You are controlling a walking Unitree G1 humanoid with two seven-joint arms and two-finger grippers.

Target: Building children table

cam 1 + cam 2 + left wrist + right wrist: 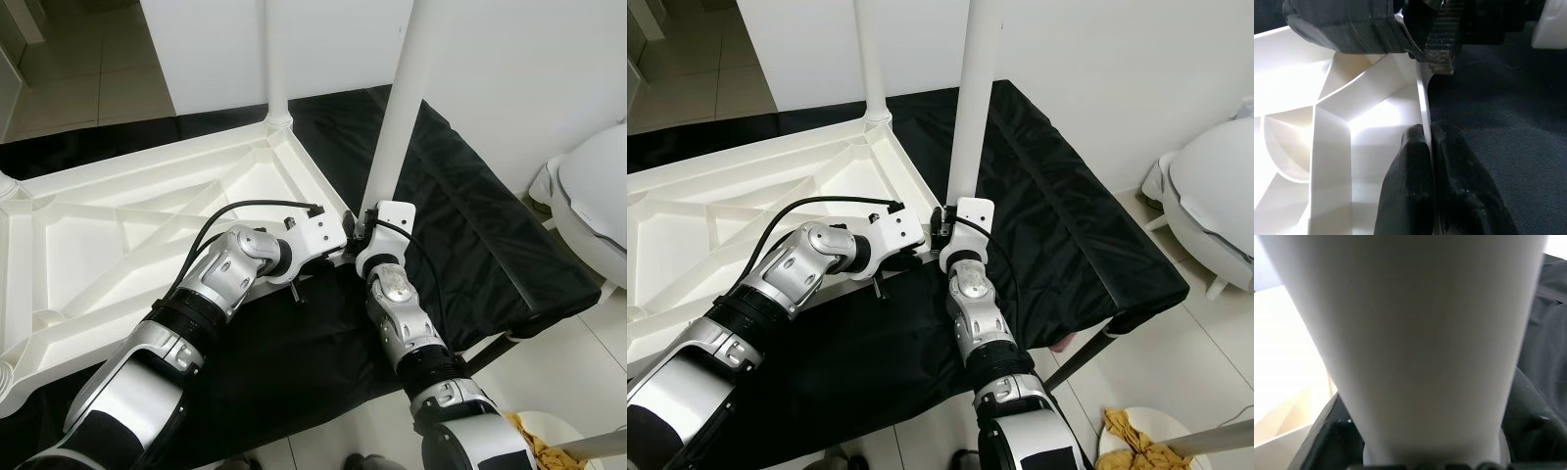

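Standing upright at centre frame, the long white plastic table leg is clasped low down by the right gripper, while the left gripper pinches the near rim of the upturned white ribbed tabletop beside it.

A white wall fills the upper right of the frame. The floor in the upper left has pale beige tiles, and light tiles show again at the lower right. A black cloth covers a low tabletop across the middle. At the right edge stands a white rounded seat. In the lower right corner a yellow cloth lies in a white round container. The light is bright and even.
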